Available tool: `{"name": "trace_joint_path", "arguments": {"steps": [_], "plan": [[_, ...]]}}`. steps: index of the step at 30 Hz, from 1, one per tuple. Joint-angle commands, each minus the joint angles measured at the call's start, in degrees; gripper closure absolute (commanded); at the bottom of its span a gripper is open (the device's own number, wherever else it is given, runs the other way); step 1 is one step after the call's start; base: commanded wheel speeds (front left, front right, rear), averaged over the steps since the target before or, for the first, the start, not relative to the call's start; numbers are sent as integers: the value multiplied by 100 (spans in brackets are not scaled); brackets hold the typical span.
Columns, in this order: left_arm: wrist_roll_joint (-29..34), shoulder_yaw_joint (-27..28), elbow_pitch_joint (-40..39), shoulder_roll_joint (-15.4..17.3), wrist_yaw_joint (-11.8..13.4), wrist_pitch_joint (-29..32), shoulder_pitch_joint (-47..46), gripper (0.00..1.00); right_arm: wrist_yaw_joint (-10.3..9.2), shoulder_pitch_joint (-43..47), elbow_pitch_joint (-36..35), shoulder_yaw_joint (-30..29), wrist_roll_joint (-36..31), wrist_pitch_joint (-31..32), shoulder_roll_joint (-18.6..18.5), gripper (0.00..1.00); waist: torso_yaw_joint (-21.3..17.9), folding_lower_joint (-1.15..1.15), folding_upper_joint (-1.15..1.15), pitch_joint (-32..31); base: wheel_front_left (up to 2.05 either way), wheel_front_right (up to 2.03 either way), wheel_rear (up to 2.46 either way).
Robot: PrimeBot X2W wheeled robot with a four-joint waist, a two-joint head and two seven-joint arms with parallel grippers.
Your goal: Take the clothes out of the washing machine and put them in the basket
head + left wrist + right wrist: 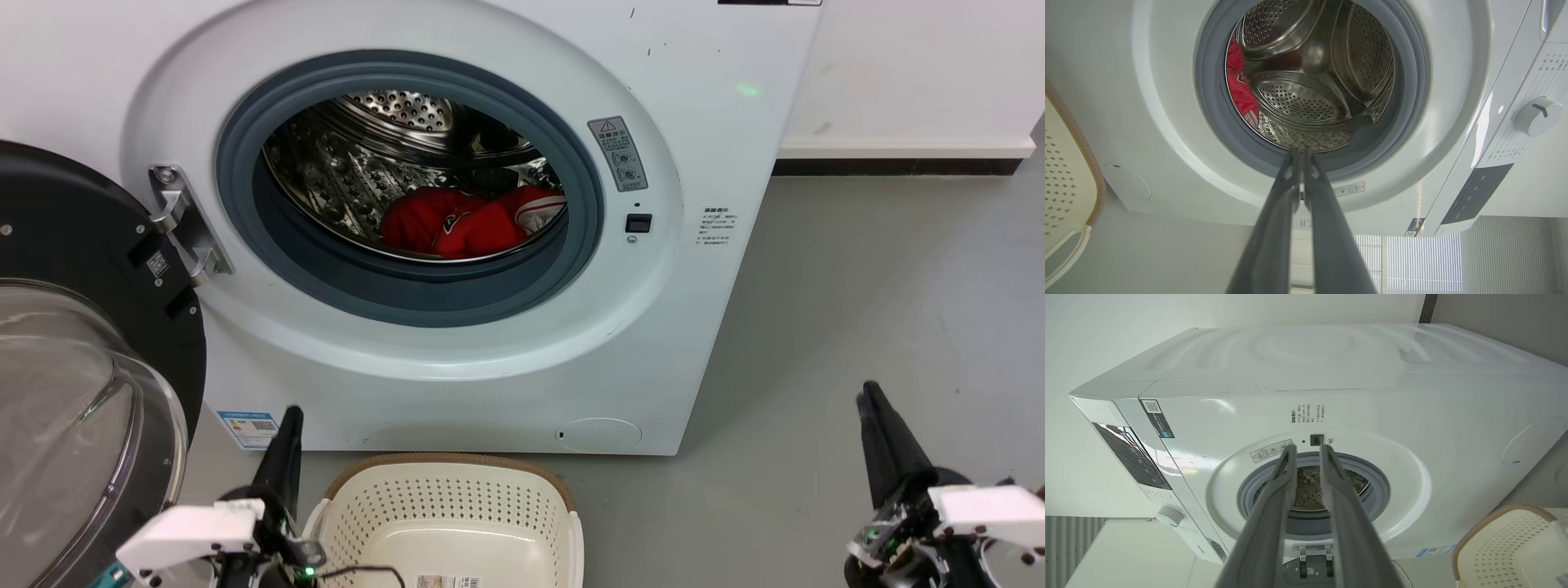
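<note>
Lying in the drum, clothes well beyond closed left pincer, parted right pincer

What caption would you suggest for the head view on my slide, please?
Red clothes lie in the open washing machine; the basket sits below, between the left gripper and right gripper.

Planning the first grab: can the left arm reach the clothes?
Probably yes: the door is swung open, the clothes lie uncovered in the drum, and nothing stands between them and the left end effector.
</note>
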Motion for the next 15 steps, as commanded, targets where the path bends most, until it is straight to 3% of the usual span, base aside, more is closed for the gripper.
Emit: {"name": "trace_joint_path", "arguments": {"steps": [1,8,15], "plan": [[0,-6,42,-3,0,-1,46,0,0,38,46,0,0,-2,1,0,0,0,0,0,0,0,0],[246,-25,-60,-7,0,-183,144,0,0,150,52,5,-178,-184,3,0,-1,0,0,4,0,0,0],[956,-23,-304,-6,90,-377,169,0,0,204,-136,-31,-881,-379,2,0,-5,0,0,12,0,0,0]]}}
